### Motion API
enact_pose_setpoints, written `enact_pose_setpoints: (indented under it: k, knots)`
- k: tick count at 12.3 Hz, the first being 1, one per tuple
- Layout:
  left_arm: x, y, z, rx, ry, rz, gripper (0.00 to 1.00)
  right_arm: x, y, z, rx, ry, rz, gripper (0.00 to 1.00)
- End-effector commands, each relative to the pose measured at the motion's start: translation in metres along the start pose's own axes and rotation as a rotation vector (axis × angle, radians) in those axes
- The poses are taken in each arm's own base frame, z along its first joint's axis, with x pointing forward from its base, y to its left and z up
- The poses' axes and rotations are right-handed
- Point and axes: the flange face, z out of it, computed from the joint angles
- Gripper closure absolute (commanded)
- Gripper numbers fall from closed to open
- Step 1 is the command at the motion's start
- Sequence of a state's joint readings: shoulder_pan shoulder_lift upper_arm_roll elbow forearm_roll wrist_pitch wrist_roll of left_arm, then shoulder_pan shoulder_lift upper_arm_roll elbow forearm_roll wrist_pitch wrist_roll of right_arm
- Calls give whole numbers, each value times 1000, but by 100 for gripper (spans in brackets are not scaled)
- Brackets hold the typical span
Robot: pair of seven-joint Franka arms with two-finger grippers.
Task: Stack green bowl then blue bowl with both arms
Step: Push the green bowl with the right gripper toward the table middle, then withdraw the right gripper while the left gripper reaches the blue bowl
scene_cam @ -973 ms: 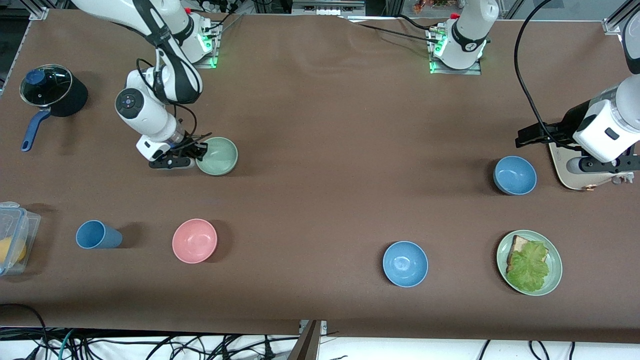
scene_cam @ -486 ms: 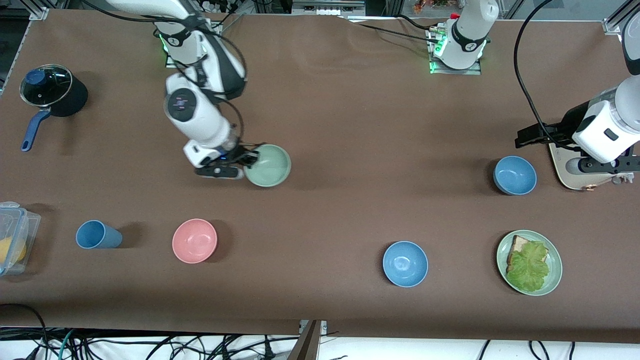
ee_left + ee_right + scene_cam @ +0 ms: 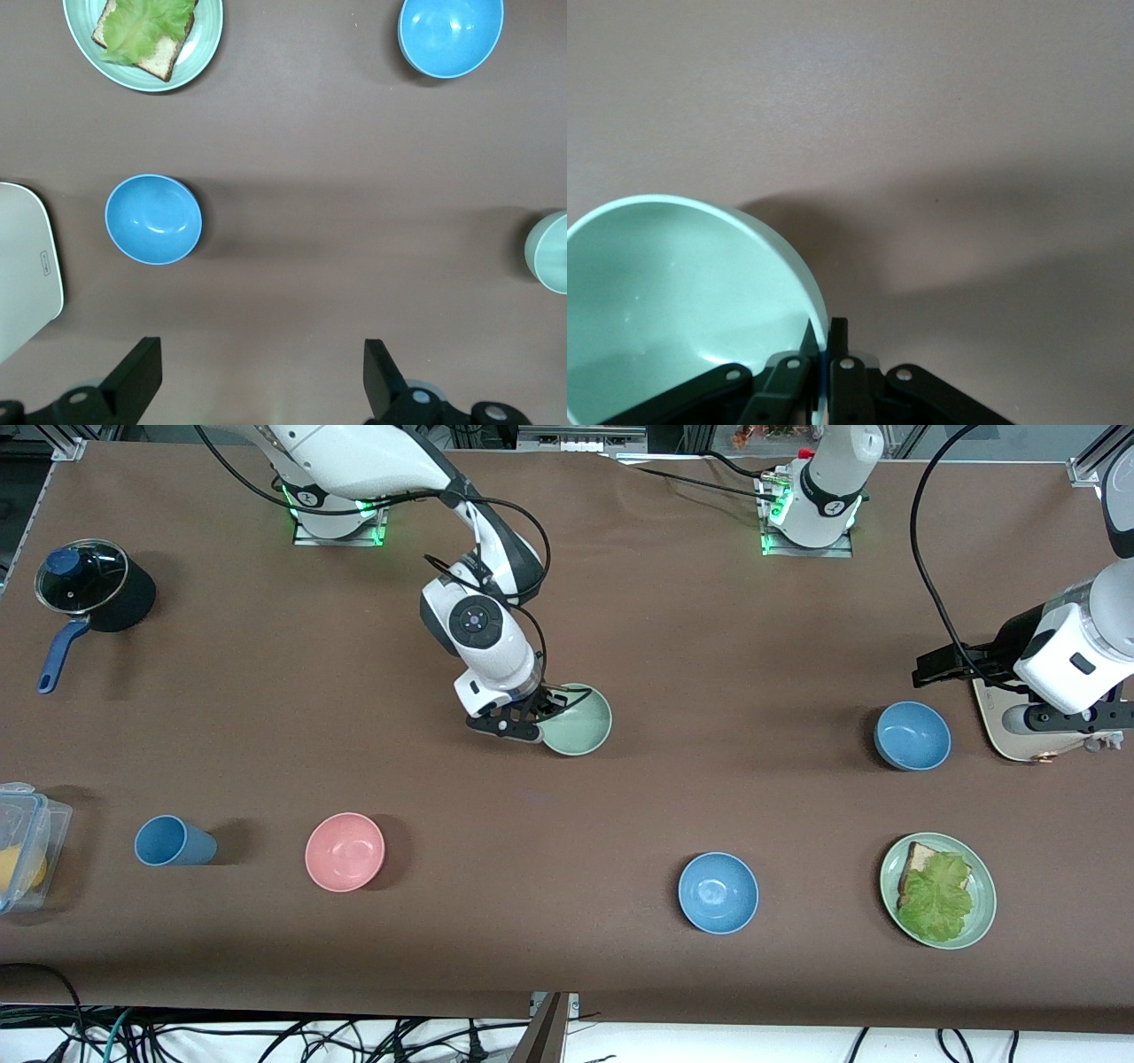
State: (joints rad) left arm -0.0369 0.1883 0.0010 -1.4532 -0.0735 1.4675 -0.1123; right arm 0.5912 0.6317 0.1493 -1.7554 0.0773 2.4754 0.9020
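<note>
Right gripper (image 3: 542, 716), fingers pinched on green bowl (image 3: 578, 719) rim, has carried it from right arm's end to mid-bench; stack base nearly placed. Left gripper (image 3: 257, 376) waits, fingers wide open, empty, over blue bowl (image 3: 912, 735). Green plate (image 3: 982, 917) holds bread, lettuce; bowls empty.

pale mint-green round bowl (image 3: 673, 301) looks like smooth matte plastic, medium-blue round bowl (image 3: 153, 219) is a bit glossier with soft highlights, brown tabletop cover (image 3: 620, 806) reads as matte, slightly grainy cloth, black pot's lid (image 3: 80, 576) is shiny glass
</note>
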Motion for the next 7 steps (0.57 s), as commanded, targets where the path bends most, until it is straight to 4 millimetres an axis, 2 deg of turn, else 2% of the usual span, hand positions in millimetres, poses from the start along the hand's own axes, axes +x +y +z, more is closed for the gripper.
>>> enact_pose_setpoints:
  k: [1,2,3,5,6,7]
  knots:
    - [1,0,-5,-6,-4,20,0,11,-2,-3,2,25,10,1]
    - [2,-1,-4,-6,-6,20,0,18,0,-14,3,35,8,0]
    - [1,2,-6,-4,-3,17,0,33,8,-40,-18,50,9,0]
    - [1,0,-5,-3,-4,23,0,69,28,-110,-102,50,-33,0]
    - [4,-2,-2,-8,-3,21,0,90,53,-149,-127,63,-56,0]
    - [13,-8,13,-13,-22,10,0,110,80,-180,-142,78,-55,0]
